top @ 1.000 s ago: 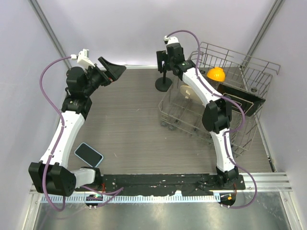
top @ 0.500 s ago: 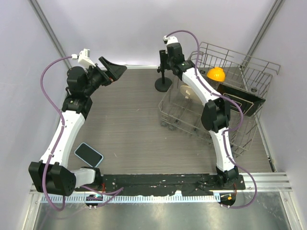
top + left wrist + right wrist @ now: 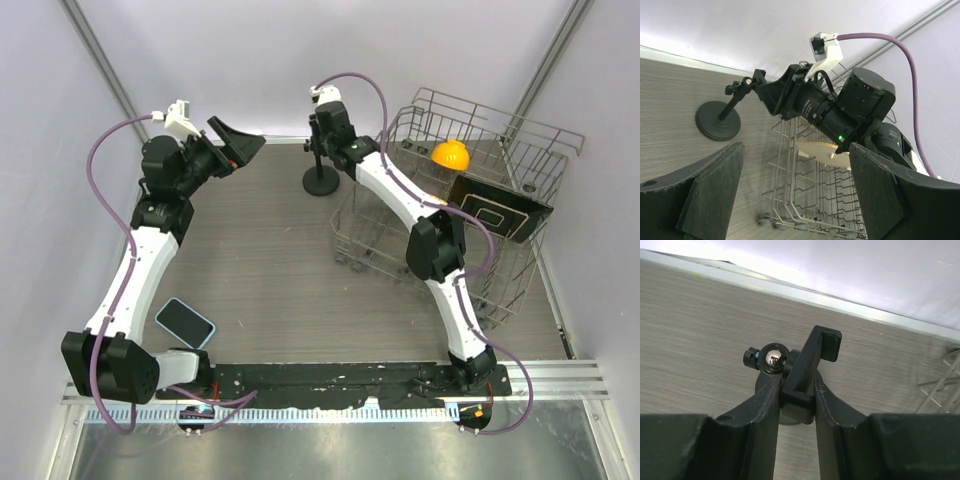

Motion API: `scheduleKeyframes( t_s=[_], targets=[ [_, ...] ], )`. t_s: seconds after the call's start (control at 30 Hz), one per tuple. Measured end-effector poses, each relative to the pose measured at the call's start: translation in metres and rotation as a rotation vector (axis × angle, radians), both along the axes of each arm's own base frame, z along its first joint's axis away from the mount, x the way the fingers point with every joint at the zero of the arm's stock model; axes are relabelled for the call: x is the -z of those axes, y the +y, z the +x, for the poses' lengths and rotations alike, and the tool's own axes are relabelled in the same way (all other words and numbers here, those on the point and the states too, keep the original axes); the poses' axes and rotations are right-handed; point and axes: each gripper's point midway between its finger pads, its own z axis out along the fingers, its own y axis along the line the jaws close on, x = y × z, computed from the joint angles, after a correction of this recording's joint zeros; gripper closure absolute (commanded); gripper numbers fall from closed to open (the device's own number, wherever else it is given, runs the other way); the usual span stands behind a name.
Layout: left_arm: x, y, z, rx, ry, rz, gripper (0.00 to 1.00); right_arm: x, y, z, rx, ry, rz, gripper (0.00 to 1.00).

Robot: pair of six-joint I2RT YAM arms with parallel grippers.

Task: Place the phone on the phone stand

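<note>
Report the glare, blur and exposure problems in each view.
Top external: sharp and evenly lit, apart from a washed-out bright patch where the table meets the back wall. Left wrist: the left gripper is dark and soft in the foreground, and the wall is blown out at upper left. Right wrist: an overexposed band along the far table edge, a glint on the phone stand ball joint, and the right gripper slightly blurred.

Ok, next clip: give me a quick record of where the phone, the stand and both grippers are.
phone: flat on the table, near-left corner, untouched
stand: upright near the far edge, just left of the rack
right gripper: shut on the stand's clamp
left gripper: open, empty, far left
rack: right side, holds an orange item and a dark board
task state: phone not yet on the stand
</note>
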Motion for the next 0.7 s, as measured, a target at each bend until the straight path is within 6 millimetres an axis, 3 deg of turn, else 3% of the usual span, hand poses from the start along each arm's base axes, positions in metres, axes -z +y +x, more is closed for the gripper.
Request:
scheduleKeyframes(
  t_s=[0.33,0.53,0.7],
  targets=[
    [0.018,-0.001,0.012,0.0,0.054,0.01,0.11,0.007,0.058,-0.04,-0.038,0.037,0.044,0.99],
    [0.02,0.0,0.012,-0.003,0.06,0.01,0.13,0.011,0.084,-0.067,-0.012,0.05,0.084,0.99],
    [0.021,0.007,0.015,-0.026,0.072,0.003,0.17,0.013,0.088,-0.09,0.058,0.04,0.12,0.93]
  ],
)
